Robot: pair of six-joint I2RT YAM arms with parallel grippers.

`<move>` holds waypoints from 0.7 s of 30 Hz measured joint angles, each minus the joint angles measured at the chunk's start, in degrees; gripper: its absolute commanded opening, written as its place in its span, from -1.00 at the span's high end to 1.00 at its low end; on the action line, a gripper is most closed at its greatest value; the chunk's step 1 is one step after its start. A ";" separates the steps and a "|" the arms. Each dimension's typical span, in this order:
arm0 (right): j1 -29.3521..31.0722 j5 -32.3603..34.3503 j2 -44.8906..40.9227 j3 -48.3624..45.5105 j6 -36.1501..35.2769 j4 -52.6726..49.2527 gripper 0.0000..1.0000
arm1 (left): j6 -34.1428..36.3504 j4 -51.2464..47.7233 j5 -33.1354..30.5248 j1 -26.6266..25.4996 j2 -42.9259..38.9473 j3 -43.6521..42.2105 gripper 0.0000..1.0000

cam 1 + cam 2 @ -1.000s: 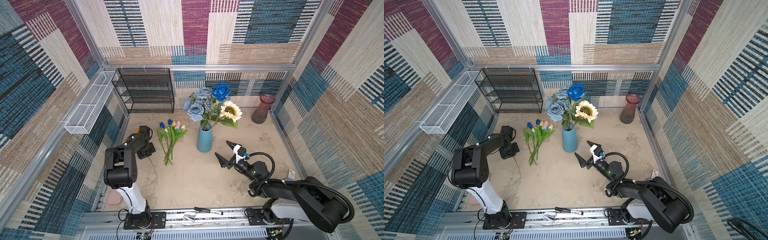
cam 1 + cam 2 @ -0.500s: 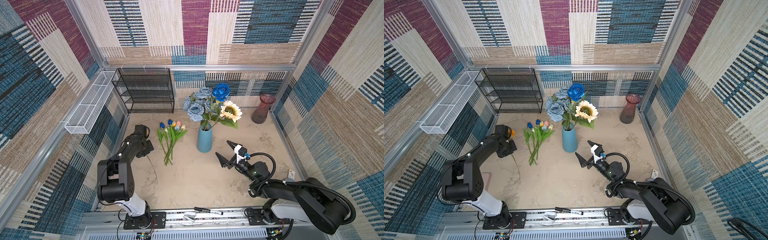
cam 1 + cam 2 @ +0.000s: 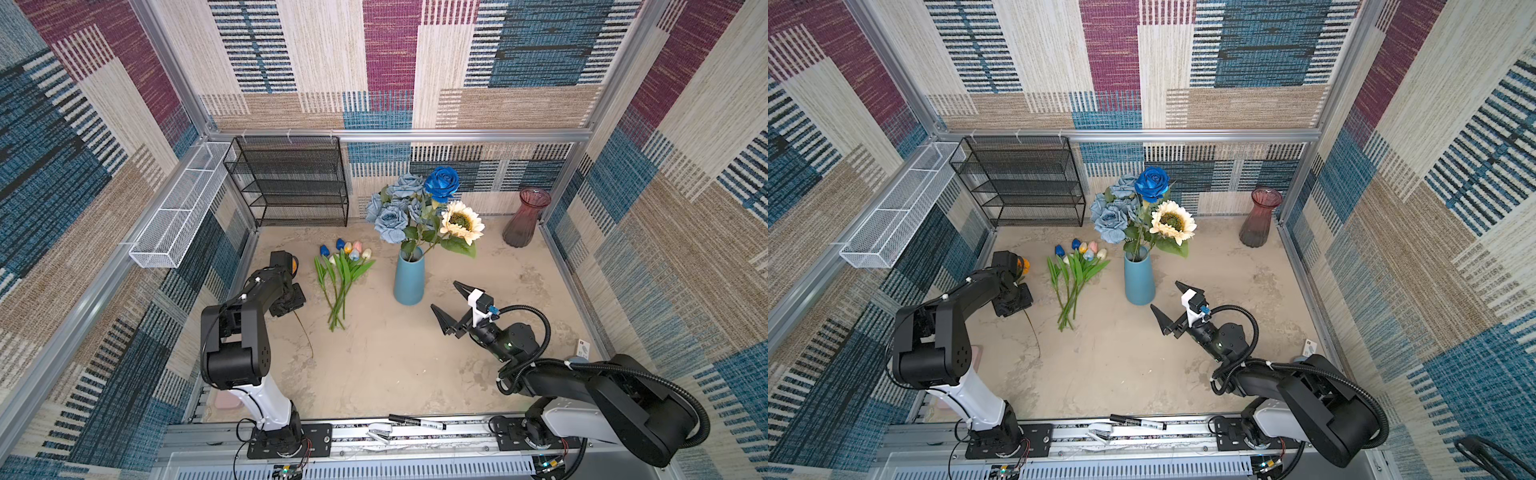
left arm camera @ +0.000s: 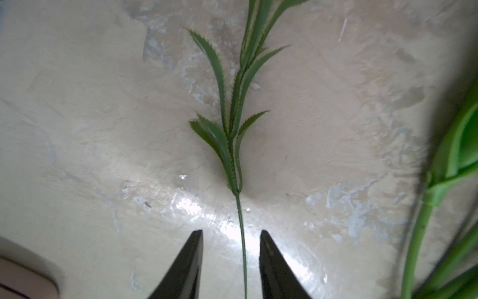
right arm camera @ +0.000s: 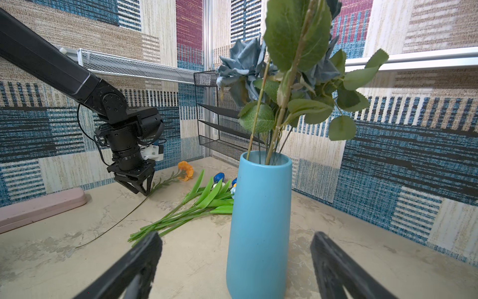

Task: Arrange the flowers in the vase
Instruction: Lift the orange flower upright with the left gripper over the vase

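since a second ago the left tool (image 4: 230, 234) has parted to a narrow gap straddling the stem (image 4: 243, 246) of the orange marigold (image 5: 186, 169) by the desk's left edge, seemingly to pinch it for the mid-desk blue vase (image 3: 409, 278), which the right tool (image 3: 444, 294) faces, spread wide.

The left end effector (image 4: 229, 231) is pointing downward, jaws slightly parted, while the right end effector (image 3: 444, 294) is hovering, jaws wide.

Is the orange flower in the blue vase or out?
Out. The orange flower lies flat on the table, stem between the left gripper's parted jaws, apart from the blue vase.
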 measured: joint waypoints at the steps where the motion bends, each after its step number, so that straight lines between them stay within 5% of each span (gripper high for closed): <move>1: 0.00 0.00 0.04 0.04 0.00 0.00 -0.87 | 0.00 -0.20 0.02 0.00 0.46 0.00 0.35; 7: 0.00 -0.02 0.07 0.22 0.04 0.00 -0.87 | 0.31 -0.90 0.11 0.00 4.00 1.53 0.54; 12: 0.00 0.00 0.07 0.22 0.04 0.00 -0.87 | 1.11 -0.28 1.09 -0.11 5.01 2.43 1.00; 21: 0.00 0.02 0.46 0.26 0.28 0.00 -0.87 | 1.64 0.87 1.38 0.00 1.51 -0.22 1.00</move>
